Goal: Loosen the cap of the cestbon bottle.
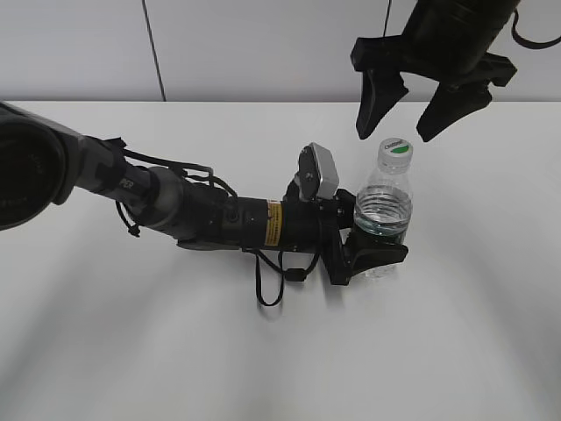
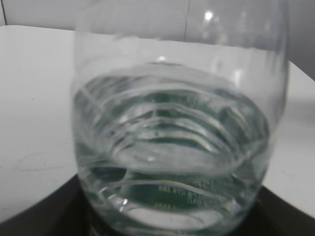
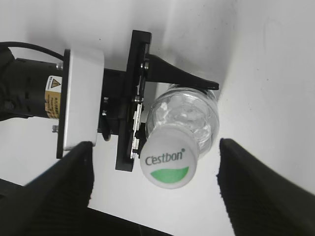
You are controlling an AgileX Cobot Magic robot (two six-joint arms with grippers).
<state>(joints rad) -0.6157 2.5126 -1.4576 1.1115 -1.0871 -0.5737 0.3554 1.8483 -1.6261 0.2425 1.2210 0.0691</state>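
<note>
The cestbon bottle (image 1: 384,206) stands upright on the white table, clear and ribbed, part full of water. My left gripper (image 1: 379,250) is shut on its lower half, and its black fingers (image 2: 39,216) show at the bottom corners of the left wrist view beside the bottle (image 2: 172,147). The white cap (image 1: 395,151) with a green mark sits on the neck. My right gripper (image 1: 396,133) hangs open just above it. In the right wrist view the cap (image 3: 169,160) lies between the spread fingers (image 3: 64,182), which do not touch it.
The left arm (image 1: 210,215) lies low across the white table (image 1: 131,351) from the left, with a loose black cable beneath it. A pale wall (image 1: 263,44) stands behind the table's far edge.
</note>
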